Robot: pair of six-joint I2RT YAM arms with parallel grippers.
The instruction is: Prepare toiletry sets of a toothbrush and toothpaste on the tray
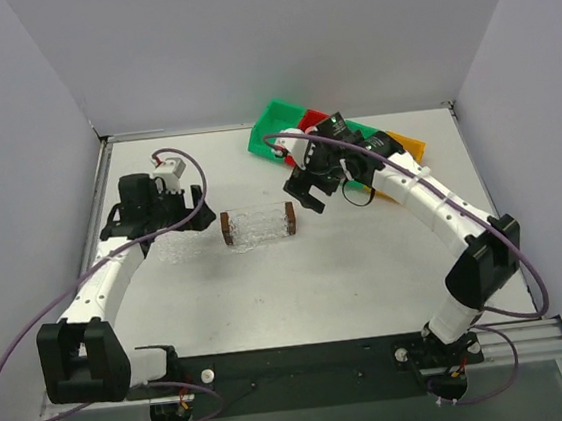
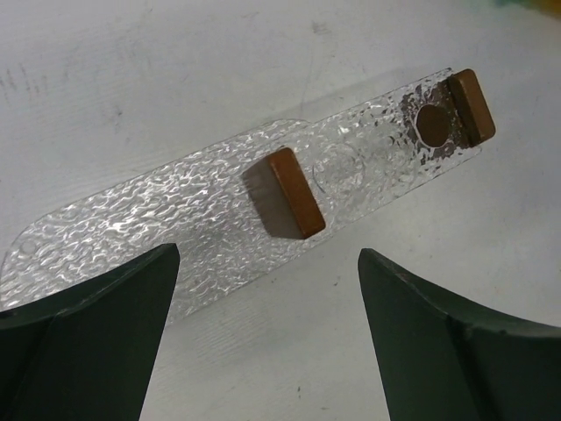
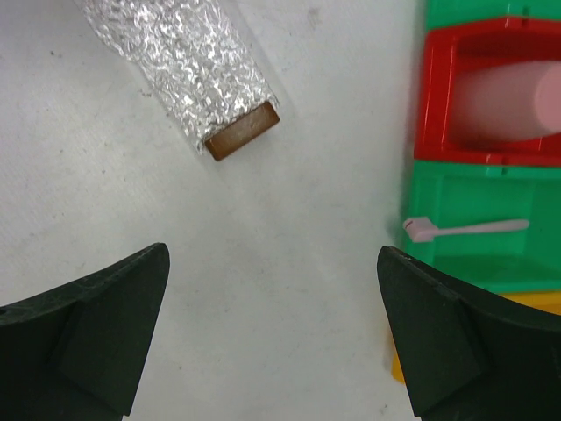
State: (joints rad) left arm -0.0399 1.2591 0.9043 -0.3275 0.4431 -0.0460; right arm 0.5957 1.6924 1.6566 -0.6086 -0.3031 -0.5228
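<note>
The tray (image 1: 258, 224) is a clear ribbed holder with a brown block at each short end, lying mid-table. In the left wrist view the tray (image 2: 368, 158) lies just ahead of my open left gripper (image 2: 267, 263), whose jaws hold nothing. The left gripper (image 1: 196, 209) sits left of the tray. My right gripper (image 1: 304, 193) hovers open and empty just right of it. In the right wrist view one tray end (image 3: 241, 132) shows ahead of that gripper (image 3: 272, 254). The pale pink toothbrush (image 3: 465, 230) lies in a green bin (image 3: 456, 259). The toothpaste is out of view.
A clear textured plastic sheet (image 2: 131, 228) stretches from the tray toward the left fingers. Green (image 1: 277, 125), red (image 1: 314, 119) and yellow (image 1: 407, 145) bins line the back right, partly under the right arm. A pink cup (image 3: 508, 96) lies in the red bin.
</note>
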